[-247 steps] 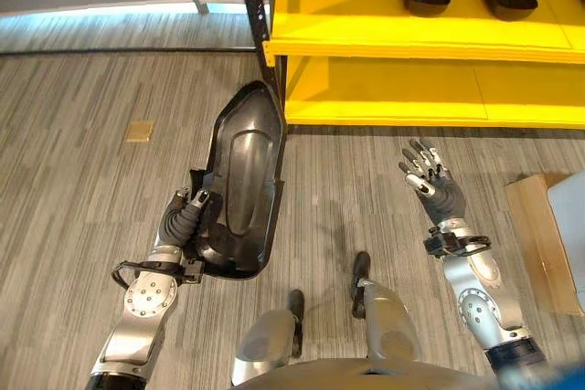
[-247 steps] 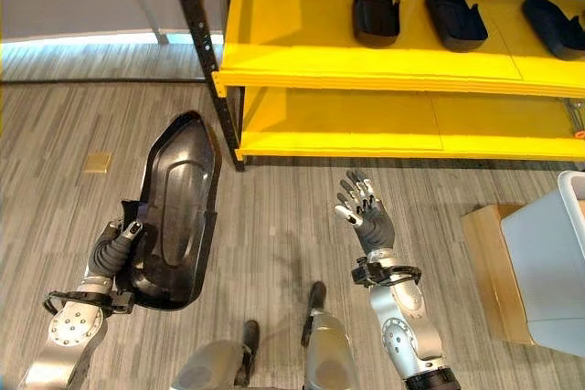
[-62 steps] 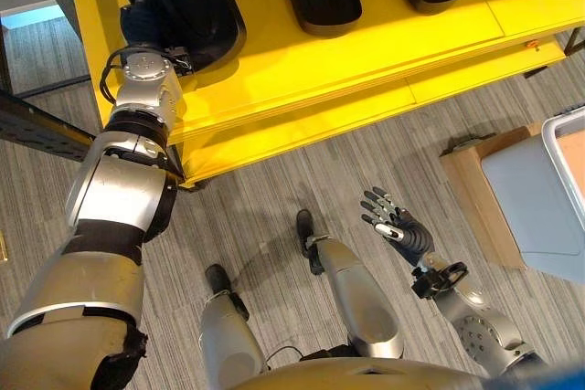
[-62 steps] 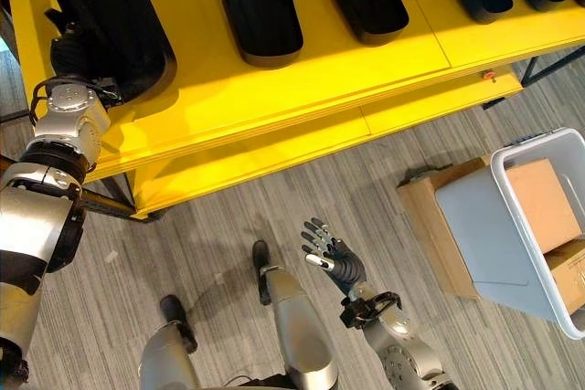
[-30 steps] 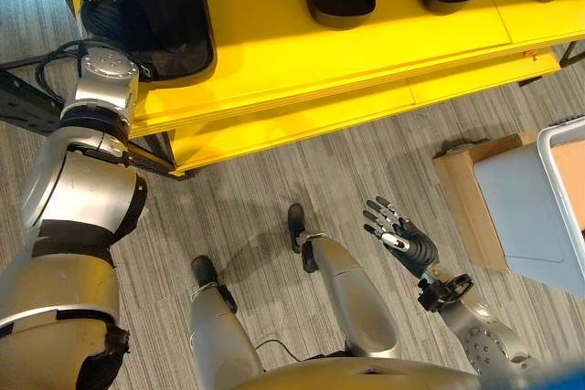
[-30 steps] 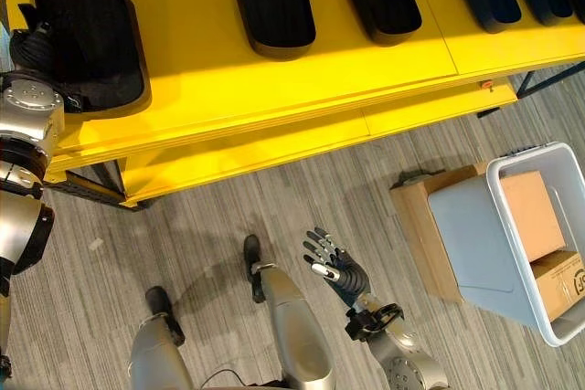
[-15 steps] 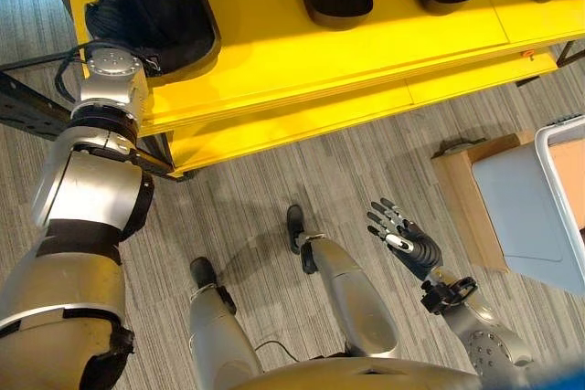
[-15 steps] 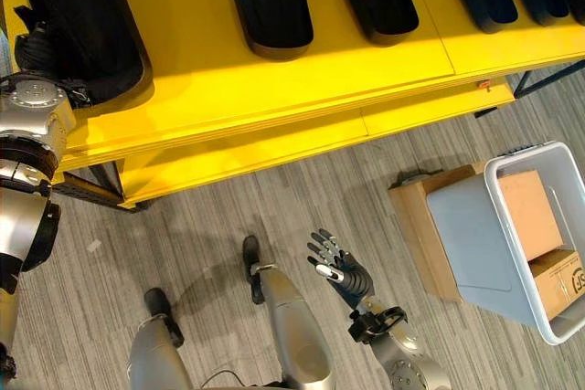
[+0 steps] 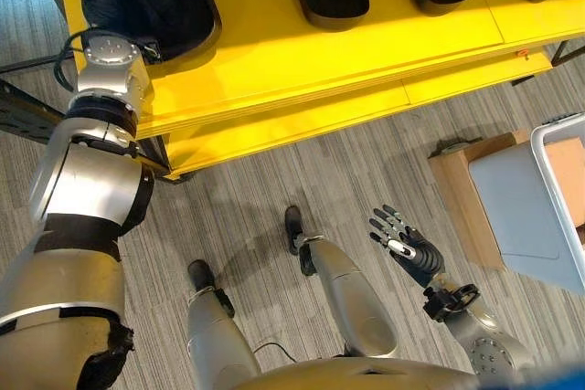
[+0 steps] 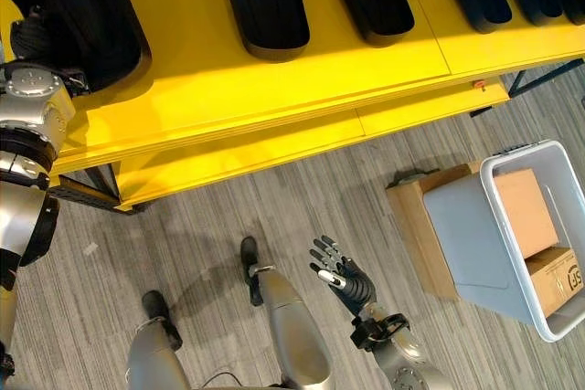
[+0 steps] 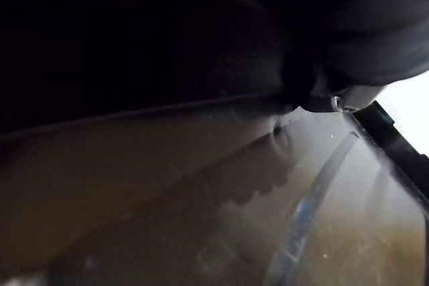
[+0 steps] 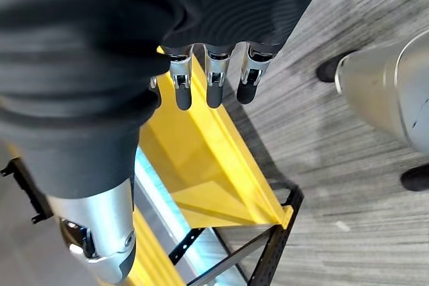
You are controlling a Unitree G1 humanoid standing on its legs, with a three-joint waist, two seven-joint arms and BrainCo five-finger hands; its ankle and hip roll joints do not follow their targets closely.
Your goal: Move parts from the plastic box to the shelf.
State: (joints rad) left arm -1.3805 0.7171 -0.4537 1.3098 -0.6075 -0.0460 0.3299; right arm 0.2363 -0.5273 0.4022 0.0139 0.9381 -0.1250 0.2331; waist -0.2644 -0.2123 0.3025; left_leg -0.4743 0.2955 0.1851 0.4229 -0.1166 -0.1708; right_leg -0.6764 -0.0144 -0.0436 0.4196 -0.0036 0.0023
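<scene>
While the big black part (image 10: 87,15) sits on the top of the yellow shelf (image 10: 274,89) at its left end, the left hand (image 9: 102,5) is up there w/ it, tucked by the part's near edge. Can't tell if that hand has let go or is gripping; its fingers are hidden, and the left wrist view is just dark w/ a blurry brown shape. The right hand (image 10: 343,280) hangs low over the floor, well apart from all, fingers spread and straight, holding nothing. More black parts (image 10: 267,2) lie in a row along the shelf to the right. The box (image 10: 512,253) is on the floor at the right, near a brown cardboard piece (image 10: 416,235), w/ cardboard boxes (image 10: 530,212) showing inside. What could go wrong: the big part is close to the shelf's left end & front edge, so if the hand pulls back while a finger is caught on the rim, it could drag the part off and drop it. The arm could also bump the black frame post (image 10: 87,194) on the way out. Hard to see: the part's far end is cut off at the top, and the box is cut off at the right edge.
</scene>
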